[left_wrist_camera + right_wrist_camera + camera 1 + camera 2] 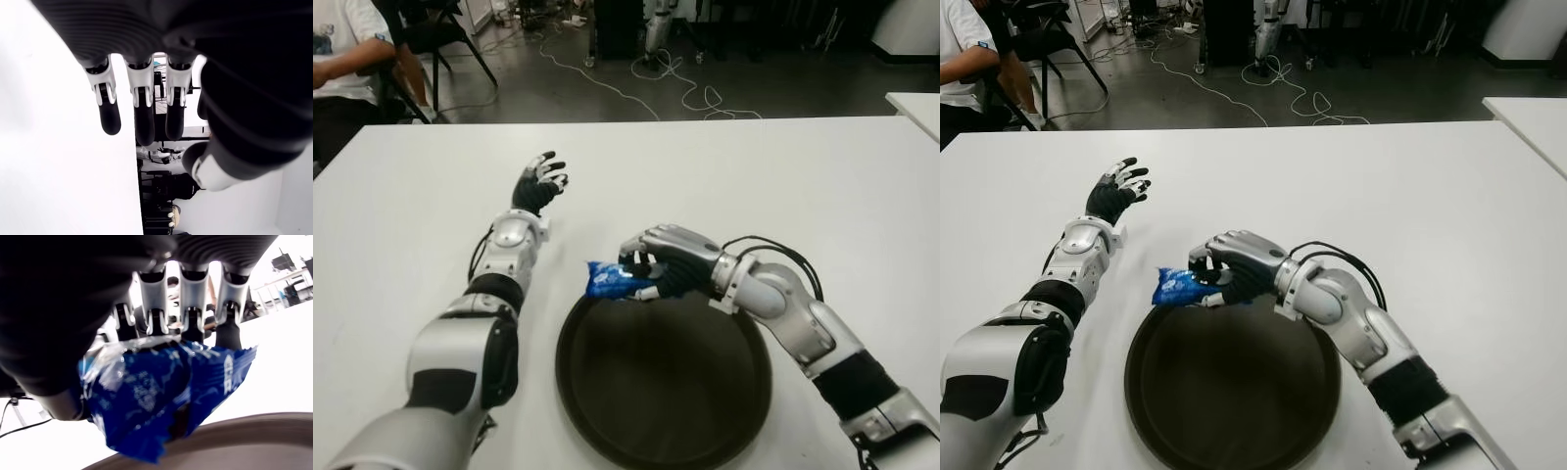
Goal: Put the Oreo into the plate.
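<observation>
A blue Oreo packet (610, 279) is held in my right hand (651, 266), whose fingers are curled around it just above the far rim of the dark round plate (663, 382). In the right wrist view the crinkled blue Oreo packet (161, 391) fills the space under the fingers (191, 308), with the plate's rim (234, 431) right below it. My left hand (538, 184) stretches out over the white table (822, 186) to the left of the plate, fingers spread and holding nothing.
A person in a white shirt (342, 49) sits at the table's far left corner beside a black chair (421, 39). Cables (675, 88) lie on the floor beyond the table. Another white table edge (915, 103) shows at the far right.
</observation>
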Controlling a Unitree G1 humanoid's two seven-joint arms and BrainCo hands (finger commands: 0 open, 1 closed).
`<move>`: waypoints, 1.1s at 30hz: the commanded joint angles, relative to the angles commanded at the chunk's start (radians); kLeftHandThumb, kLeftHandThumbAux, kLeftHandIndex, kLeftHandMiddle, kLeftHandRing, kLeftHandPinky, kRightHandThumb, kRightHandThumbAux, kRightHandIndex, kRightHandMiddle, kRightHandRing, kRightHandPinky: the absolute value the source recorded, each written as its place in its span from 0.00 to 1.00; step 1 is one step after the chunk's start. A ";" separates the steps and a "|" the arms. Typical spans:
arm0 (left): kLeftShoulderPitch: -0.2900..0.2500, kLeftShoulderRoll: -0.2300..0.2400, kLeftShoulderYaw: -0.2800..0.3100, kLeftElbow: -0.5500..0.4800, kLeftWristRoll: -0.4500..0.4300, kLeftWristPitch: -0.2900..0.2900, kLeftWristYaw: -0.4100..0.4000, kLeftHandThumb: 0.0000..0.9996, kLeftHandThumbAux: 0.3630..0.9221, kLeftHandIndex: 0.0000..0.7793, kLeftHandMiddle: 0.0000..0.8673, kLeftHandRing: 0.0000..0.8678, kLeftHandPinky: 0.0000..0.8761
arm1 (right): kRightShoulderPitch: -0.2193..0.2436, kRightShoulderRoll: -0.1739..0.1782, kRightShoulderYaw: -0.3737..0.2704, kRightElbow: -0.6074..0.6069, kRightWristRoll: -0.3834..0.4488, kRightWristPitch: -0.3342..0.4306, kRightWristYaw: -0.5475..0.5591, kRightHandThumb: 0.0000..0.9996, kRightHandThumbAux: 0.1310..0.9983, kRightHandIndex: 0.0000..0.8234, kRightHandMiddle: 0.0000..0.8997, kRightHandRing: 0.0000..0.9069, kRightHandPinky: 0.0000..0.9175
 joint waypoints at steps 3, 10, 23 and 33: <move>0.000 -0.001 0.001 0.000 -0.001 -0.001 -0.001 0.17 0.79 0.18 0.24 0.23 0.22 | 0.000 -0.009 0.003 -0.009 -0.010 -0.006 0.003 0.69 0.69 0.52 0.82 0.83 0.82; 0.001 -0.002 0.001 -0.001 -0.001 -0.003 0.002 0.18 0.78 0.18 0.25 0.24 0.24 | -0.005 -0.038 0.013 -0.033 -0.028 -0.018 0.030 0.68 0.69 0.52 0.81 0.82 0.81; 0.000 0.000 0.001 -0.002 -0.001 0.000 0.007 0.18 0.78 0.17 0.24 0.23 0.23 | -0.002 -0.088 0.014 -0.126 -0.101 0.029 0.084 0.68 0.70 0.52 0.77 0.78 0.75; -0.001 0.003 0.000 -0.002 -0.001 0.003 -0.001 0.17 0.77 0.16 0.24 0.22 0.22 | 0.004 -0.112 0.006 -0.182 -0.135 0.051 0.096 0.68 0.70 0.51 0.69 0.69 0.64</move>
